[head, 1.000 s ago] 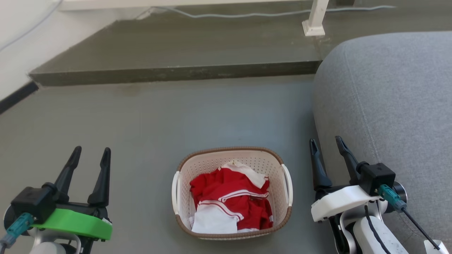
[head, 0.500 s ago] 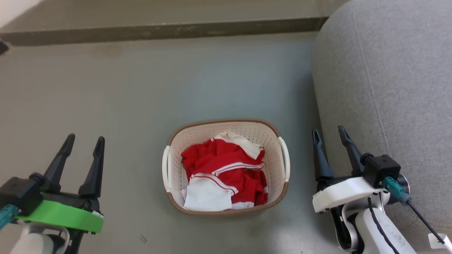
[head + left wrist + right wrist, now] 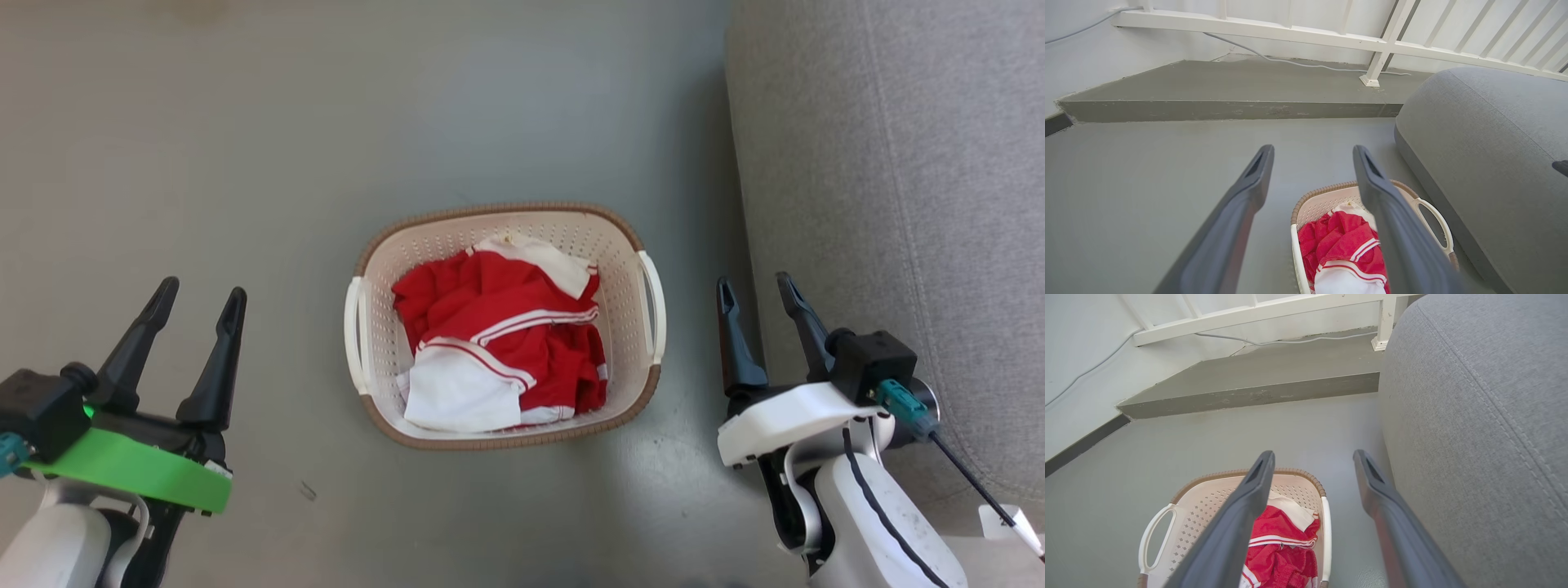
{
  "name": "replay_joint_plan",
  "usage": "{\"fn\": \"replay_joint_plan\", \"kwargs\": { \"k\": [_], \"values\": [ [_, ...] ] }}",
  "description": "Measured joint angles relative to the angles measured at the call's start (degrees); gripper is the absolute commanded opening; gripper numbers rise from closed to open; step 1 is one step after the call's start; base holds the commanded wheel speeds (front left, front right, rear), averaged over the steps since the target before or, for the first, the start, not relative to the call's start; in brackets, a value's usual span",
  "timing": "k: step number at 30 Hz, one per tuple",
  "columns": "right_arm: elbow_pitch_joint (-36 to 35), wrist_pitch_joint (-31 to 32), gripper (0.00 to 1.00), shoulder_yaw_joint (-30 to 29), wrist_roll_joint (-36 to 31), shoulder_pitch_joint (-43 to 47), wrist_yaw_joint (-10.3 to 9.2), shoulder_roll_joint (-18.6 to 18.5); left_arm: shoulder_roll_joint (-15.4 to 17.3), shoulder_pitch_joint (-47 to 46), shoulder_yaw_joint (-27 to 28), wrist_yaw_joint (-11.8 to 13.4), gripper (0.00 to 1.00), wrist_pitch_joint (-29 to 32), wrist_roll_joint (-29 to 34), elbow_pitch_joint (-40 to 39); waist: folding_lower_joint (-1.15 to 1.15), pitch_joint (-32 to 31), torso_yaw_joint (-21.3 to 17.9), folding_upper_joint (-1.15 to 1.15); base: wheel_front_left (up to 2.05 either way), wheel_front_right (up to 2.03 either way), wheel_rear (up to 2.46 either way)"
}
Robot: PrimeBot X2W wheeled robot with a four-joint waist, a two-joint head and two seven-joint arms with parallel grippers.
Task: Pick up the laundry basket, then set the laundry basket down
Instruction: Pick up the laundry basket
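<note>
The laundry basket [image 3: 629, 245] stands on the grey floor at the middle of the head view, cream-white with a brown rim and white loop handles on both sides. Red and white clothes [image 3: 498, 343] lie inside it. My left gripper [image 3: 197, 292] is open, well to the left of the basket and holding nothing. My right gripper [image 3: 755, 290] is open just right of the basket's right handle [image 3: 653, 306], apart from it. The left wrist view shows the basket [image 3: 1314, 204] low between the fingers; in the right wrist view the basket [image 3: 1200, 498] sits lower left.
A large grey cushion [image 3: 890, 204] fills the right side, close beside my right gripper. A raised grey step [image 3: 1229, 108] and a white railing [image 3: 1380, 41] with a cable lie ahead. Bare floor [image 3: 204, 163] spreads left of the basket.
The head camera has tilted downward, so the basket sits higher in the picture and the step has left view. Both grippers stay open and have moved lower.
</note>
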Motion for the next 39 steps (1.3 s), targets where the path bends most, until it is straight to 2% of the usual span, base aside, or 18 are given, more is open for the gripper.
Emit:
{"fn": "replay_joint_plan", "kwargs": {
  "k": [6, 22, 32, 39],
  "values": [
    [1.5, 0.0, 1.00, 1.1, 0.8, -3.0, 0.00, 0.0, 2.5, -3.2, -3.4, 0.0, 1.00, 0.0, -2.1, 0.5, 0.00, 4.6, -0.3, 0.00, 0.00, 0.00, 0.00],
    [6.4, 0.0, 1.00, 3.7, 5.6, -11.4, 0.00, -0.2, 8.1, -11.5, -8.1, 0.0, 1.00, 0.0, -7.6, 4.4, 0.00, 16.3, -1.1, 0.00, 0.00, 0.00, 0.00],
    [11.4, -0.1, 1.00, 4.4, 8.5, -17.5, 0.00, -0.4, 10.0, -18.1, -15.8, 0.0, 1.00, 0.0, -10.8, 6.0, 0.00, 24.1, -1.7, 0.00, 0.00, 0.00, 0.00],
    [14.8, -0.1, 1.00, 7.6, 9.3, -21.9, 0.00, -0.7, 11.5, -21.3, -20.5, 0.0, 1.00, 0.0, -14.0, 9.9, 0.00, 28.2, -2.1, 0.00, 0.00, 0.00, 0.00]
  ]
}}
